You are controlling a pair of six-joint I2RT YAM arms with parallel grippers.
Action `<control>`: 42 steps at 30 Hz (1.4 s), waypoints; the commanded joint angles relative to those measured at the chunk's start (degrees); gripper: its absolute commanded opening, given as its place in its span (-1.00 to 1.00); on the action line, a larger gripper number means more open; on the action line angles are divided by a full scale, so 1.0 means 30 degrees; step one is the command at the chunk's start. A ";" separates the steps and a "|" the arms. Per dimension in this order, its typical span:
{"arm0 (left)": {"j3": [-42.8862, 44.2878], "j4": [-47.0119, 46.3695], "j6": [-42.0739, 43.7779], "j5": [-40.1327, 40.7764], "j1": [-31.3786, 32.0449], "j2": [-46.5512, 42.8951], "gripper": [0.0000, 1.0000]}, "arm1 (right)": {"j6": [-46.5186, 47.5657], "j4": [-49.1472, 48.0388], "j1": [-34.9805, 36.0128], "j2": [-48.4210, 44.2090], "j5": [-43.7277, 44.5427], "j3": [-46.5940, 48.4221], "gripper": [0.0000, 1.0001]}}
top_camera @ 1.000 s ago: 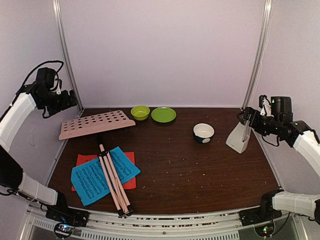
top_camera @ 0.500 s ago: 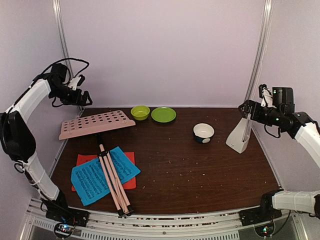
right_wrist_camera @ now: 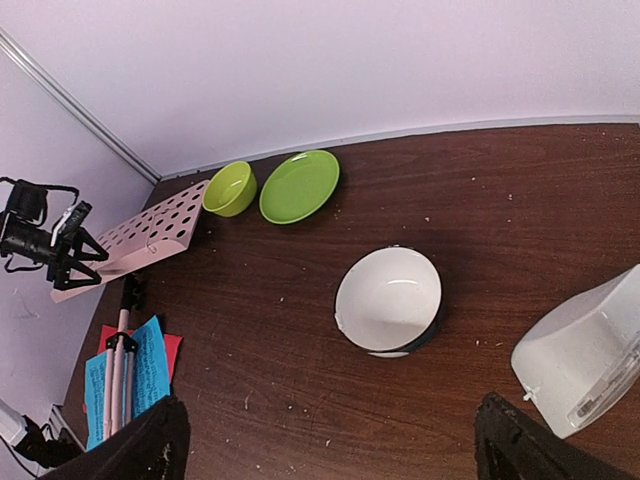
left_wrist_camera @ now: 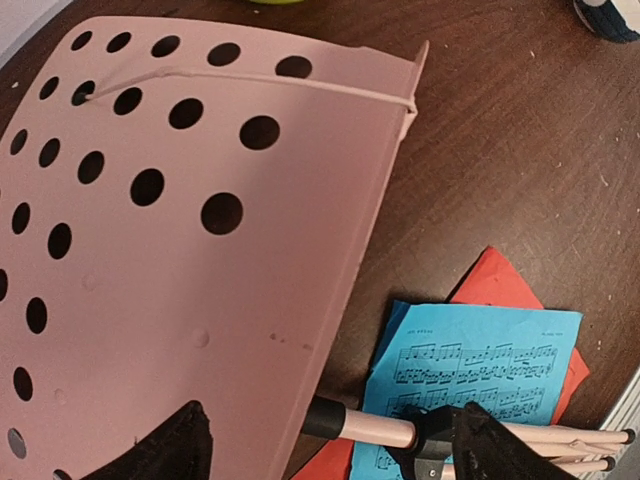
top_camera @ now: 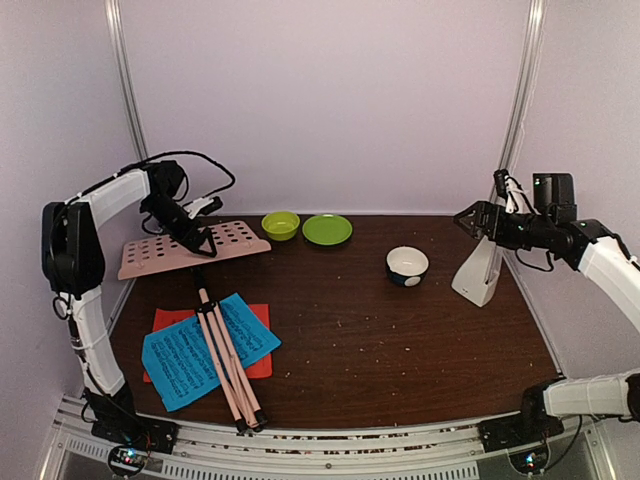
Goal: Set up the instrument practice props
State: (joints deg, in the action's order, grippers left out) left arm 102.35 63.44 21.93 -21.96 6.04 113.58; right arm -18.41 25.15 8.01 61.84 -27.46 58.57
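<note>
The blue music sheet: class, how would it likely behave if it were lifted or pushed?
The blue music sheet looks thin and flat, so it would probably flop when lifted by one edge. Lying flush on the red sheet, it may slide rather than lift. The stand's folded legs lie across it, likely pinning it.

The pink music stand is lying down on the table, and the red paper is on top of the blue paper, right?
Not quite. The blue paper is on top of the red paper, as the top external view shows. The pink music stand is lying down on the table.
</note>
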 commanded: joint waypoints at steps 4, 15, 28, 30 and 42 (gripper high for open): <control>0.0482 0.0855 0.1362 -0.0865 -0.0077 0.0599 0.60 | -0.0479 -0.1027 0.0112 0.0037 -0.1997 0.0166 1.00; 0.0106 0.1426 0.2139 -0.0346 -0.0055 0.0949 -0.03 | -0.2116 -0.3067 0.0335 0.1229 -0.3478 0.0183 1.00; -0.1232 0.1819 0.2949 0.1170 -0.0178 0.0124 -0.30 | -0.1985 -0.3475 0.0984 0.2739 -0.4262 0.1102 1.00; -0.1567 0.1836 0.3134 0.1521 -0.0168 -0.0023 -0.32 | -0.1963 -0.3502 0.1035 0.2847 -0.4279 0.1178 1.00; -0.1507 0.1178 0.3401 0.1913 -0.0272 -0.1335 -0.81 | -0.1831 -0.3485 0.1175 0.2956 -0.4278 0.1255 1.00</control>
State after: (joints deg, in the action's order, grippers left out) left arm 96.75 64.10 31.92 -15.73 5.02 113.40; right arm -24.23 15.79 11.03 70.74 -39.44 60.82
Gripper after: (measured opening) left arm 0.134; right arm 0.999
